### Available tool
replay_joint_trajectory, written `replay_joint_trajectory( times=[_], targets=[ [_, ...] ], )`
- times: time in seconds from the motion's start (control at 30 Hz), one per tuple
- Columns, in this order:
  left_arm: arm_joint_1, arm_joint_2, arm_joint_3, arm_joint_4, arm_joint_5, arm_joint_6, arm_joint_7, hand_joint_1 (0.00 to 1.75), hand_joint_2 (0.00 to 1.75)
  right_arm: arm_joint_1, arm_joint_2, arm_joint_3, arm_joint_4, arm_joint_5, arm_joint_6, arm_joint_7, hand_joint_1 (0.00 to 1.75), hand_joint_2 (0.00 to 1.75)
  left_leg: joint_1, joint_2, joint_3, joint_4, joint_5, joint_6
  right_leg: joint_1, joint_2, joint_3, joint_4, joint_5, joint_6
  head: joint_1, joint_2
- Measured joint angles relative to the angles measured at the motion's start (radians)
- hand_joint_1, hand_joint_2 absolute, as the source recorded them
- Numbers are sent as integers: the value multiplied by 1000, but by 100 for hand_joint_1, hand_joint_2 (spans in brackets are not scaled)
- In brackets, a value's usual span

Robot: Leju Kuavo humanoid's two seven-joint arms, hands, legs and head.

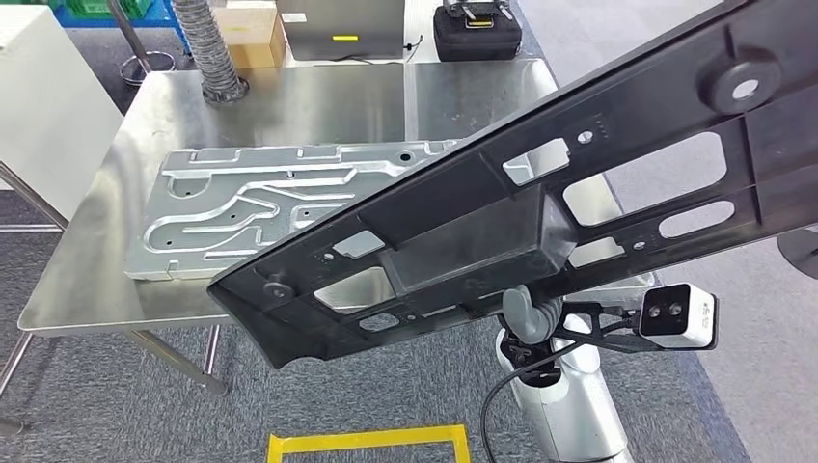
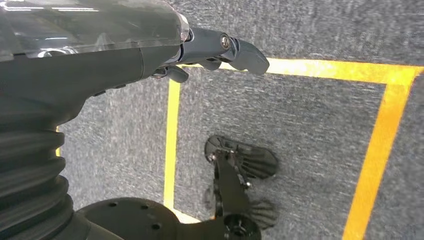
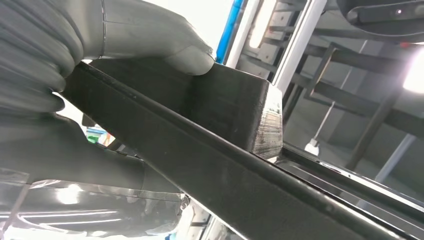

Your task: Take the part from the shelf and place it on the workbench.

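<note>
The long black part (image 1: 540, 207), a flat frame pierced with cut-outs, is held in the air by the right hand (image 1: 531, 313), slanting from near left up to far right above the near edge of the steel worktop (image 1: 289, 106). The hand grips it from beneath, close to a boxy block at its middle. In the right wrist view the grey thumb (image 3: 185, 47) presses on that block's upper face, while the part's edge rail runs across in front of the palm; the other fingers lie behind the part and cannot be made out. On the worktop, under the part's left end, lies a pale stamped metal plate (image 1: 241, 207). The left hand (image 2: 220, 50) hangs over grey carpet with yellow tape lines (image 2: 172, 135), its fingers loosely curled and holding nothing.
</note>
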Motion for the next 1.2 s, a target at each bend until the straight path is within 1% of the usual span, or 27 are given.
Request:
replay_joint_trajectory(
  times=[0.03,0.1,0.17,0.2,0.23,0.3,0.33,0.37,0.4,0.43,0.47,0.5,0.53,0.57,0.63,0.7,0.73,0.77,0.83,0.87,0.9,0.93,1.0,1.03,1.07,1.1,1.2],
  targets=[
    [0,-1,0,0,0,0,0,0,175,0,0,0,0,0,-2,0,175,175,0,0,2,0,-4,-5,4,0,14,-37,11,-6,0,0],
    [0,-2,0,0,0,0,-1,0,175,1,0,0,0,1,-7,0,175,175,0,1,2,-2,-10,-16,9,2,19,-56,6,-14,0,0],
    [1,0,0,0,0,0,-2,0,175,3,0,0,0,1,-9,0,175,175,0,2,7,0,-19,-27,3,4,28,-64,3,-22,0,0],
    [0,0,0,0,0,0,-2,0,175,3,1,0,0,1,-10,0,175,175,0,3,0,23,-33,-31,-1,3,36,-70,1,-27,0,0],
    [0,0,0,0,0,0,-2,0,175,3,2,0,0,1,-10,0,175,175,1,3,-20,67,-55,-35,-4,1,45,-75,-1,-31,0,0],
    [2,-2,0,1,1,0,-3,0,175,3,4,0,1,1,-16,5,175,175,6,4,-96,206,-108,-43,-3,-1,55,-76,-10,-38,0,0],
    [4,-2,0,1,1,0,-3,0,175,4,4,0,2,1,-21,9,175,175,7,4,-134,265,-123,-46,-3,0,58,-76,-14,-38,0,0],
    [6,-2,0,1,1,0,-4,0,175,3,5,0,5,-1,-28,14,175,175,8,4,-158,294,-119,-48,-2,0,63,-75,-19,-38,0,0],
    [7,-2,0,1,1,0,-4,0,175,1,5,0,8,-3,-36,19,175,175,8,4,-163,282,-95,-49,-2,1,70,-73,-25,-37,-1,0],
    [7,-2,0,1,1,0,-4,0,175,-2,5,-1,11,-7,-44,23,175,175,8,4,-150,234,-54,-48,-3,2,77,-71,-31,-34,0,0],
    [7,-2,0,1,0,0,-6,0,175,-7,5,-3,15,-10,-52,27,175,175,8,4,-123,160,-5,-46,-3,3,85,-70,-38,-32,0,0],
    [6,-2,0,1,1,0,-7,0,175,-15,5,-8,18,-13,-60,31,175,175,7,4,-96,93,29,-42,-1,3,91,-67,-44,-28,0,0],
    [6,-2,0,1,2,1,-9,0,175,-23,5,-14,22,-15,-70,35,175,175,5,4,-75,43,50,-36,1,3,93,-65,-49,-23,0,0],
    [5,-3,0,1,3,2,-11,0,175,-31,5,-22,26,-15,-81,40,175,175,3,4,-65,16,56,-31,2,4,92,-64,-51,-18,0,0],
    [7,-5,1,1,6,3,-15,0,175,-47,5,-41,38,13,-125,51,175,175,3,3,-65,9,50,-21,3,4,89,-64,-53,-8,0,0],
    [9,-7,2,1,13,5,-21,0,175,-71,4,-64,60,121,-240,63,175,175,6,3,-63,4,51,-10,1,3,80,-44,-68,3,0,0],
    [9,-9,3,1,18,5,-25,0,175,-88,3,-75,78,218,-340,69,175,175,8,4,-61,1,52,-4,0,3,63,-8,-88,8,0,0],
    [9,-10,5,1,22,6,-30,0,175,-106,2,-87,101,329,-458,75,175,175,8,5,-60,0,51,0,-3,2,33,51,-116,13,0,0],
    [10,-12,8,1,24,5,-39,0,175,-140,-2,-108,152,521,-677,88,175,175,7,4,-59,0,49,4,-5,2,-44,192,-169,19,0,0],
    [12,-13,8,1,22,3,-42,0,175,-155,-5,-118,177,577,-748,94,175,175,7,3,-59,1,48,5,-6,2,-72,236,-174,20,0,0],
    [14,-14,8,1,20,2,-44,0,175,-173,-8,-125,198,609,-788,99,175,175,7,3,-57,3,46,5,-7,2,-81,238,-156,20,0,0],
    [16,-15,8,1,17,-1,-45,0,175,-195,-12,-131,220,635,-815,103,175,175,7,3,-54,4,43,3,-7,2,-69,198,-120,19,0,0],
    [15,-17,8,1,12,-5,-45,0,175,-245,-20,-137,259,673,-835,112,175,175,5,3,-48,9,35,-3,-5,1,-10,53,-37,13,0,0],
    [13,-18,8,1,10,-7,-44,0,175,-271,-23,-138,279,690,-841,117,175,175,4,3,-47,11,31,-7,-4,2,14,-4,-15,10,0,0],
    [9,-18,8,1,8,-9,-44,0,175,-295,-26,-138,299,706,-846,120,175,175,2,3,-48,13,29,-11,-2,2,27,-37,-7,7,0,0],
    [6,-18,8,1,5,-11,-43,0,175,-318,-29,-138,321,723,-851,124,175,175,1,4,-49,13,28,-15,0,2,29,-45,-12,3,0,0],
    [1,-18,8,1,1,-15,-40,0,175,-384,-38,-137,383,790,-883,133,175,175,1,4,-55,25,17,-30,-5,1,31,-54,-10,-13,0,0]
  ],
)
